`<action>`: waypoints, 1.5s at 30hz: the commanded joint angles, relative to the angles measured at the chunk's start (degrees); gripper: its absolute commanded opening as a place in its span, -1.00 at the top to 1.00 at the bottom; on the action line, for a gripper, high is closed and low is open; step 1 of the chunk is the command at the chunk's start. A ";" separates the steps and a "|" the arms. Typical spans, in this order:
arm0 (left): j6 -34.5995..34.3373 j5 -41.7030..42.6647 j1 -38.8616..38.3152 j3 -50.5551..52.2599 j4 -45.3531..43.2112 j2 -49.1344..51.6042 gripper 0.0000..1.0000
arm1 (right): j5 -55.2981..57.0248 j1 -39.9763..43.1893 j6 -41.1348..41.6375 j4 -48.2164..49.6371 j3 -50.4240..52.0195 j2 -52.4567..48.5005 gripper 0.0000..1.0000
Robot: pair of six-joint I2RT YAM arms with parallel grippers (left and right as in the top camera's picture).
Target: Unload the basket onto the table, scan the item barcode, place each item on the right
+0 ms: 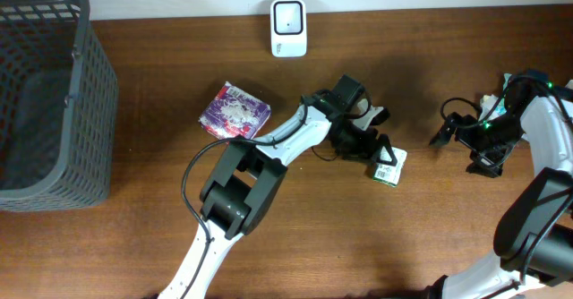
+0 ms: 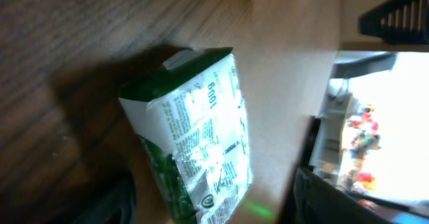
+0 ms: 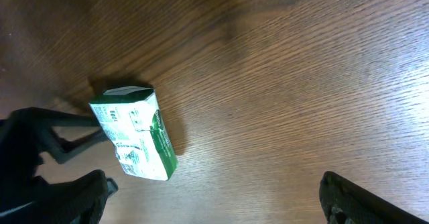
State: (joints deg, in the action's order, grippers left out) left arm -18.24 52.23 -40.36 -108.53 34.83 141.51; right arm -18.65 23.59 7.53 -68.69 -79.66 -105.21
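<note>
The packet [image 1: 390, 167] is small and boxy. Its green and white wrap is shiny and crinkly, with tiny print on it. It lies flat on the brown wooden bench [image 1: 358, 245], a little right of the middle. The black left jaws are right at the packet, and one touches its side. I cannot tell if they pinch it or just stand around it. The right jaws, well off to the right, are wide open and hold nothing. There is one green packet and one square purple packet [image 1: 235, 111] with a busy pattern. There is one white scanner [image 1: 288, 28] with round corners at the far edge. One grey basket [image 1: 89, 111] full of little holes sits on the left. There are two arms.
</note>
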 commanded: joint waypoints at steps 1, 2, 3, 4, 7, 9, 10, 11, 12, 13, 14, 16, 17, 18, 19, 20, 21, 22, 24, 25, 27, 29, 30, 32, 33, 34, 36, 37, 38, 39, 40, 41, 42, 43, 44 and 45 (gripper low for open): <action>-6.01 2.01 -0.26 0.28 0.26 5.03 -0.19 | -1.27 0.04 -0.26 -0.09 -0.04 0.04 -0.98; -6.21 2.03 -0.42 0.28 0.24 5.99 -0.17 | -1.27 0.04 -0.26 -0.09 -0.04 0.04 -0.98; -6.19 1.99 -0.48 0.28 0.26 6.80 -0.04 | -1.27 0.04 -0.26 -0.09 -0.04 0.04 -0.98; -6.19 2.01 -0.48 0.28 0.26 7.65 0.02 | -1.27 0.04 -0.26 -0.07 -0.04 0.04 -0.98; -6.21 1.81 -0.52 0.28 -1.44 8.15 0.31 | -1.27 0.04 -0.24 0.09 -0.04 0.04 -0.98; -6.47 1.70 -0.52 0.28 -3.76 8.15 0.42 | -1.27 0.04 -0.24 0.07 -0.04 0.04 -0.98; -7.37 0.85 -0.52 0.28 -4.26 8.15 0.46 | -1.25 0.04 -0.26 0.11 0.07 0.04 -0.98; -8.81 -0.42 -0.52 0.28 -4.44 8.15 0.50 | -1.20 0.04 -0.31 0.24 0.48 -0.04 -0.98; -9.60 -1.53 -0.52 0.28 -4.44 8.15 0.60 | -1.22 0.04 -0.81 0.61 1.70 -0.07 -0.98; -9.57 -2.23 -0.52 0.28 -4.39 8.15 0.56 | -1.22 0.04 -1.18 1.86 3.69 -0.07 -1.00; -9.57 -2.27 -0.52 0.28 -4.37 8.15 0.17 | -1.27 0.04 -1.14 3.80 5.92 -0.07 -0.90; -9.57 -2.29 -0.50 0.28 -4.46 8.15 -0.52 | -4.42 0.04 -1.14 10.05 12.07 -0.07 -0.68; -9.57 -2.29 -0.50 0.28 -4.44 8.15 -0.60 | -6.91 0.04 -1.20 11.76 13.86 -0.07 -0.64; -9.57 -2.03 -0.50 0.28 -4.44 8.15 -0.76 | -9.77 0.04 -1.36 13.86 15.85 -0.07 -0.58; -9.57 -2.05 -0.50 0.28 -4.44 8.15 -0.83 | -12.33 0.04 -1.38 16.02 17.79 -0.07 -0.43; -9.57 -2.05 -0.50 0.28 -4.42 8.15 -0.83 | -14.23 -0.02 -1.36 17.59 19.26 -0.07 -0.33; -9.57 -2.10 -0.50 0.28 -4.42 8.15 -0.81 | -15.50 -0.22 -1.31 19.56 21.05 -0.07 -0.04; -9.57 -2.08 -0.50 0.28 -4.42 8.17 -0.77 | -15.45 -0.44 -1.18 21.35 22.71 -0.11 0.33; -9.57 -2.05 -0.50 0.28 -4.37 8.17 -0.74 | -15.43 -0.42 0.37 23.54 24.46 -0.15 0.61; -9.60 -2.05 -0.46 0.28 -4.37 8.17 -0.72 | -15.65 -0.42 0.70 24.26 24.94 -0.17 0.73; -9.60 -2.01 -0.46 0.28 -4.37 8.17 -0.72 | -15.67 -0.44 0.70 24.59 24.98 -0.17 0.92; -9.57 -1.86 -0.46 0.28 -4.39 8.17 -0.69 | -15.69 -0.44 0.68 25.55 25.03 -0.17 0.92; -9.57 -1.88 -0.46 0.28 -4.39 8.17 -0.68 | -15.91 -0.44 0.68 26.16 25.03 -0.17 0.92; -9.57 -1.88 -0.46 0.28 -4.39 8.17 -0.67 | -19.61 -0.44 0.66 27.78 25.03 -0.17 0.92; -9.57 -1.88 -0.46 0.28 -4.39 8.17 -0.67 | -20.72 -0.59 0.66 28.28 25.03 -0.17 0.92; -9.57 -1.88 -0.46 0.28 -4.39 8.17 -0.67 | -21.49 -1.20 0.74 28.59 25.03 -0.17 0.92; -9.57 -1.88 -0.48 0.28 -4.44 8.35 -0.67 | -21.44 -4.20 1.64 29.22 25.05 -0.35 0.92; -9.57 -1.86 -0.48 0.28 -4.42 8.55 -0.67 | -21.46 -5.42 2.80 29.97 25.03 -0.42 0.92; -9.57 -1.86 -0.48 0.28 -4.42 8.76 -0.67 | -21.44 -6.51 3.87 30.73 25.03 -0.50 0.92; -9.55 -1.18 -0.46 0.28 -4.39 8.94 -0.60 | -21.46 -7.45 5.18 31.71 25.03 -0.50 0.92; -9.53 -0.52 -0.46 0.28 -4.37 9.05 -0.47 | -21.79 -8.15 6.51 32.81 25.03 -0.50 0.92; -9.53 -0.52 -0.46 0.28 -4.37 9.05 -0.33 | -21.88 -8.15 6.49 32.79 25.03 -0.50 0.92; -9.53 -0.55 -0.46 0.28 -4.37 9.05 -0.04 | -21.88 -8.15 6.47 32.72 25.00 -0.50 0.92; -9.53 -0.57 -0.46 0.28 -4.37 9.05 0.10 | -21.86 -8.13 6.45 32.72 24.96 -0.48 0.92; -9.53 -0.59 -0.35 0.28 -4.37 9.05 0.24 | -21.62 -8.11 6.25 32.24 24.44 -0.48 0.92; -9.53 -0.59 -0.24 0.28 -4.37 9.05 0.35 | -21.03 -8.11 5.68 30.53 22.99 -0.48 0.92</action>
State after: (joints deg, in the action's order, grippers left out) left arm -28.10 57.76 -40.23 -110.43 29.67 146.28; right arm -37.80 16.38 13.37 -36.62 -54.94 -105.38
